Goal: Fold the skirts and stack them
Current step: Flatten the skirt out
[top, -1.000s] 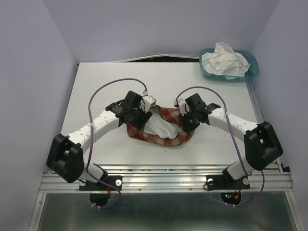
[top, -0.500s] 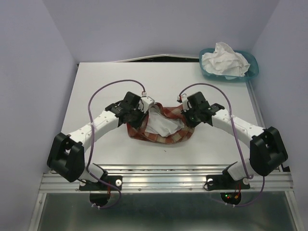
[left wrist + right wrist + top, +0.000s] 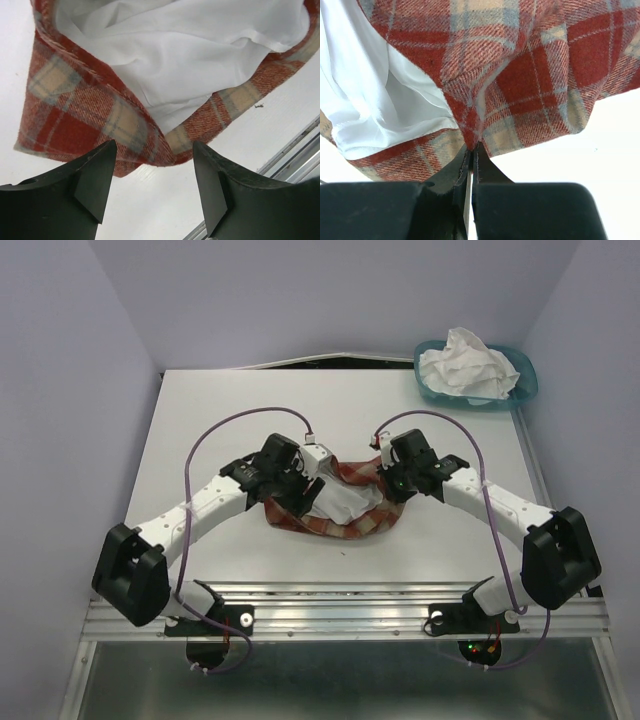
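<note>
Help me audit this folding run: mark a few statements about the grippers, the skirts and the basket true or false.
1. The right gripper is shut on the red-and-cream plaid cloth skirt. True.
2. The left gripper clamps that skirt. False: its jaws stand open, holding nothing.
3. The crumpled white cloth skirt sits in the teal plastic basket. True.
4. The plaid skirt lies in the basket too. False: it lies on the white table.

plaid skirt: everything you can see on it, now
The plaid skirt is red-and-cream woven check, wool-like, with a smooth white lining showing through its opening. It lies crumpled, not folded, on the table between the arms. The right gripper is shut on a pinched fold of its edge; the left gripper hangs open over a corner, not gripping.
</note>
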